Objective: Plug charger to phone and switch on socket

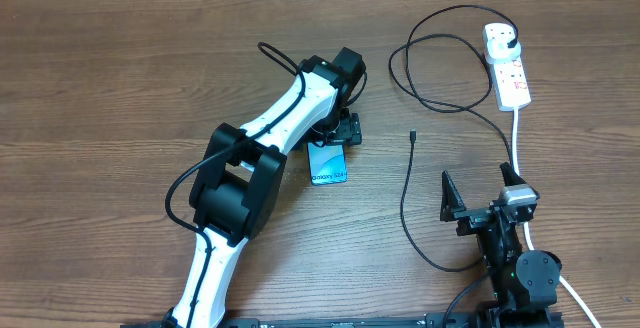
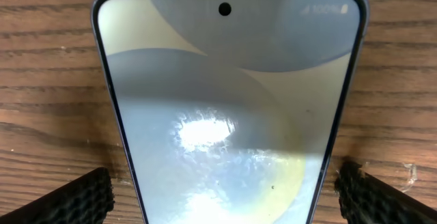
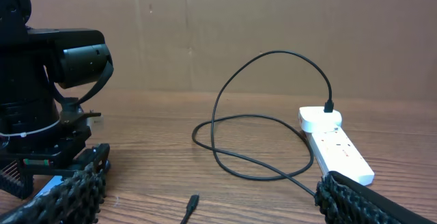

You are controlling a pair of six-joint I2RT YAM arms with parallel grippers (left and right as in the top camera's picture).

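The phone lies flat on the wooden table with its light blue screen up. In the left wrist view the phone fills the middle of the frame. My left gripper is open, with a finger on each side of the phone and a gap at both edges. The charger cable ends in a small connector tip that lies free on the table. Its black plug sits in the white socket strip. My right gripper is open and empty, high above the table.
The cable makes a wide loop left of the strip. The strip's thick white lead runs down past my right arm. The left arm stands at the left of the right wrist view.
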